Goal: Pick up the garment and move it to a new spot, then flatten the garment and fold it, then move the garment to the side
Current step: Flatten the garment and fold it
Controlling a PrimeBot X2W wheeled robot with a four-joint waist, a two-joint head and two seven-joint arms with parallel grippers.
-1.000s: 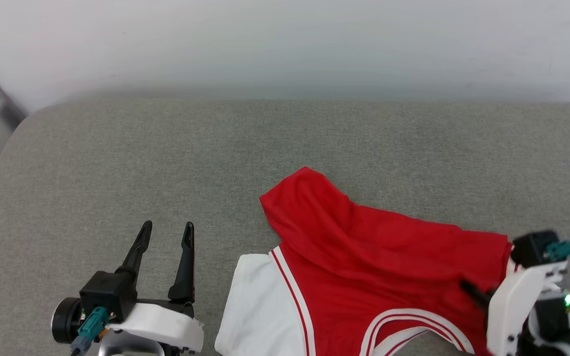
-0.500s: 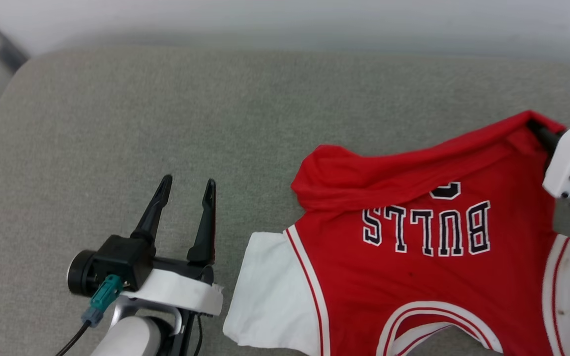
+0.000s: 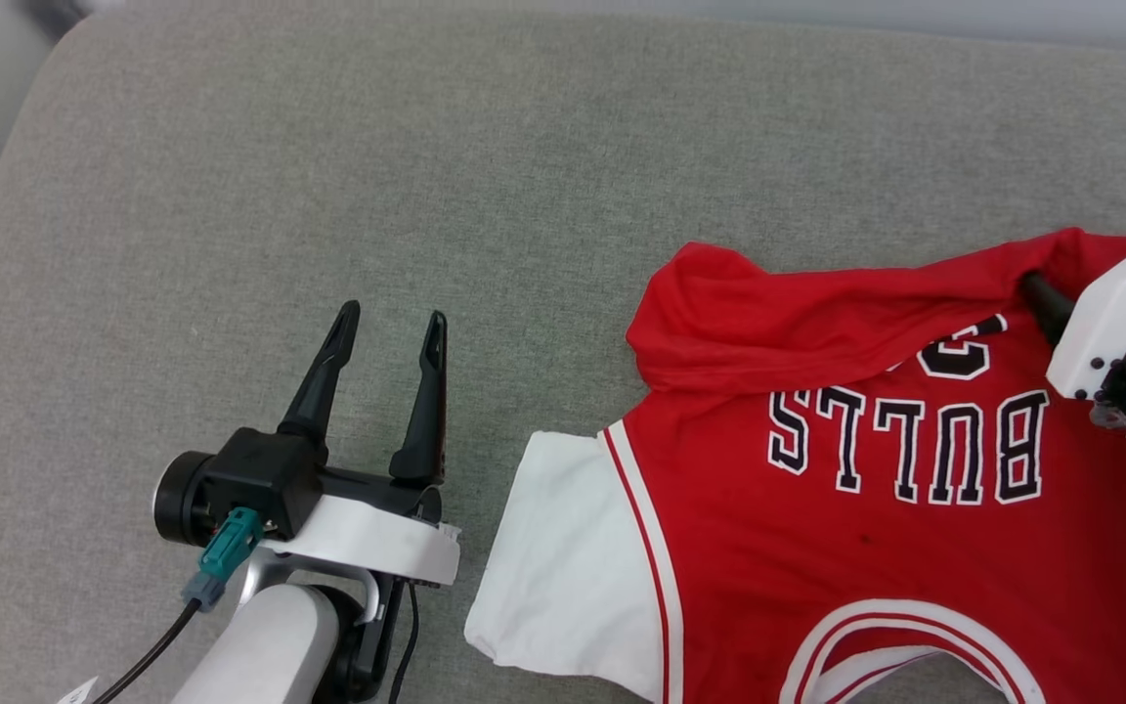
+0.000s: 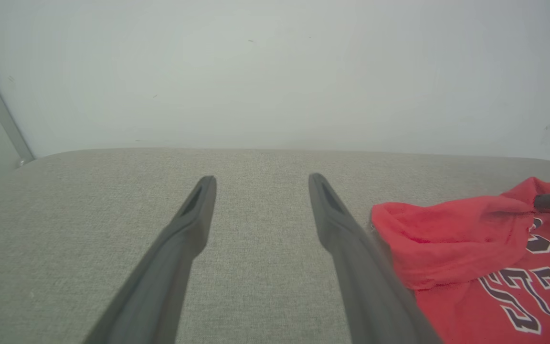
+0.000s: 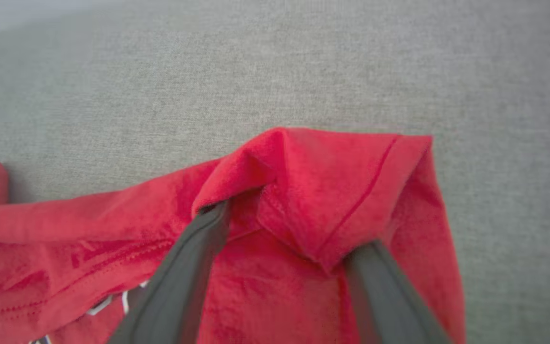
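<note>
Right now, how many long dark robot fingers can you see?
4. Two fingers on the left gripper, spread over the grey fabric cushion beside the red BULLS shirt. Two on the right gripper, apart, at that shirt's folded hem.

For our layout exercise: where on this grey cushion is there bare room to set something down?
Bare: the grey cushion beyond the garment, and all left of the left gripper. A narrow strip between that gripper and the white sleeve. Crowded: the near right, under the garment.
</note>
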